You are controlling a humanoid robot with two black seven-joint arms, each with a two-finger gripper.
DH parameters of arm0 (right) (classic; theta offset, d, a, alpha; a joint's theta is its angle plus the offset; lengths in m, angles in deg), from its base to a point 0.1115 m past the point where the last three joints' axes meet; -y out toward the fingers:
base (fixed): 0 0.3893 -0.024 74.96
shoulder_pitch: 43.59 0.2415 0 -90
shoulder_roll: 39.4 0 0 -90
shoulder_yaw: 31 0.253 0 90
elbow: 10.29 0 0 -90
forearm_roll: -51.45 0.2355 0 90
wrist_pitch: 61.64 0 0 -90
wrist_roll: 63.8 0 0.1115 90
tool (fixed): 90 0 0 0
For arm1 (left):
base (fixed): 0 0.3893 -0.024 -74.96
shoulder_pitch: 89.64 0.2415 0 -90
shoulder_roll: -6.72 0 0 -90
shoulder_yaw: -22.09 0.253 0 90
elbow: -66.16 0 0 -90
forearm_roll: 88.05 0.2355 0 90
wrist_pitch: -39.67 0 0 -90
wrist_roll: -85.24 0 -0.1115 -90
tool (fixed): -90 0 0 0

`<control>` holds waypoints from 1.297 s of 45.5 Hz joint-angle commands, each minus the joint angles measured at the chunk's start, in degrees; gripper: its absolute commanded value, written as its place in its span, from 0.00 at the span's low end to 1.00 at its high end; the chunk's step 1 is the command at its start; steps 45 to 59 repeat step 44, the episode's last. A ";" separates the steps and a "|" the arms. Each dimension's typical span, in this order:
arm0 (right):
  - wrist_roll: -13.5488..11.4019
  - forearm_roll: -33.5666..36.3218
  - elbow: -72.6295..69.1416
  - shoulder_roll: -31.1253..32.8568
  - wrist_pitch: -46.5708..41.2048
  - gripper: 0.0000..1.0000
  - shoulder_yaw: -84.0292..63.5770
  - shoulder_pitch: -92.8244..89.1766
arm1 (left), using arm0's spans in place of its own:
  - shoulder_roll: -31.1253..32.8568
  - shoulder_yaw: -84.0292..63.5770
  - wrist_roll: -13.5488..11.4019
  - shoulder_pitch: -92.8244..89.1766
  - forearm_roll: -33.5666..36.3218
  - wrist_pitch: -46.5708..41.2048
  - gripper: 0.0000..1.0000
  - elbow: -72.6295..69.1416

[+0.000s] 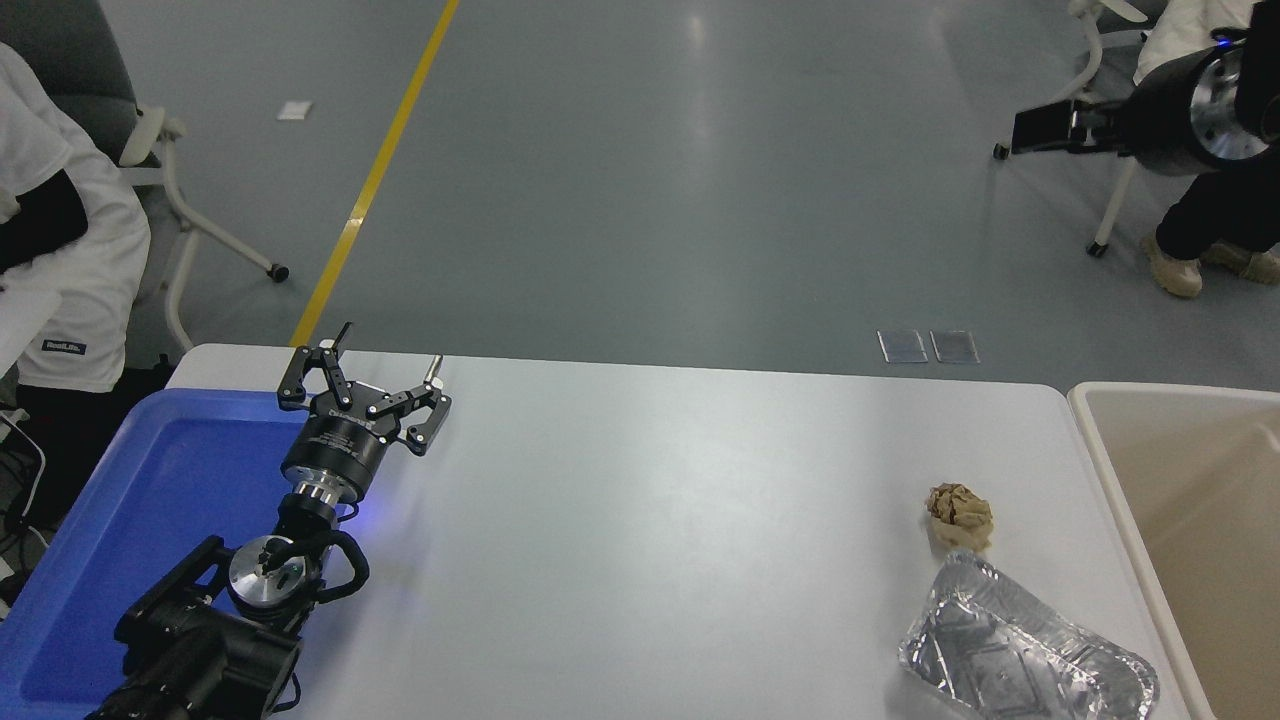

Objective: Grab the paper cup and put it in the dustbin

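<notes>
The black left pincer (pixel 380 368) rests spread over the blue plastic tray (pixel 150 500); the right pincer (pixel 1040 128) is raised at the top right, and I cannot tell its state.

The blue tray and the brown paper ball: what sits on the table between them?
Only the left pincer over the blue tray's edge; beyond it bare table to the paper ball, head view.

A small dark patch (pixel 63 348) on a white garment carries print too small to read.
</notes>
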 commanded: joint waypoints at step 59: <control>-0.24 2.99 -23.26 -1.26 -12.93 1.00 -7.26 3.96 | 0.00 0.00 -0.02 0.00 0.00 0.03 0.99 0.00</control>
